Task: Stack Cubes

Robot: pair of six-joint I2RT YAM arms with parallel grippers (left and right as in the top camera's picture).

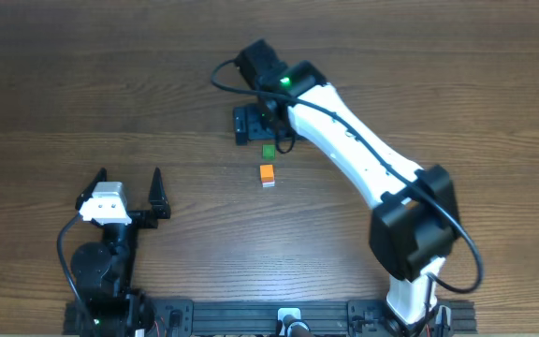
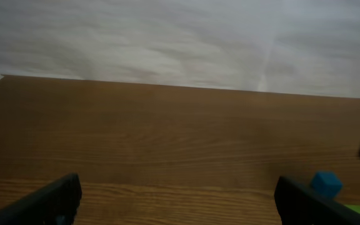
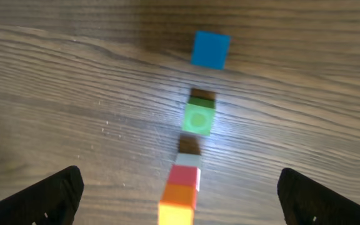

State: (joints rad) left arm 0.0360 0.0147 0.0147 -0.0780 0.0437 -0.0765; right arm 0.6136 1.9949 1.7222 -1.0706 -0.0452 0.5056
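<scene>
I note right gripper [image 3: 180, 197] spread wide over mid-worktop; green cube [image 3: 199, 117] lies on its centreline, far-edge side of the red-orange stack [image 3: 185, 178] (left gripper [image 1: 127, 178], also spread, well apart).

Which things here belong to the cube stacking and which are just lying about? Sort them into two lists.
Part of the job:
- blue cube
- green cube
- cube stack, orange on top
- right gripper, open above the cubes

Not part of it:
- left gripper, open, near its own base
- black cable on the right arm
- white wall behind the table
</scene>
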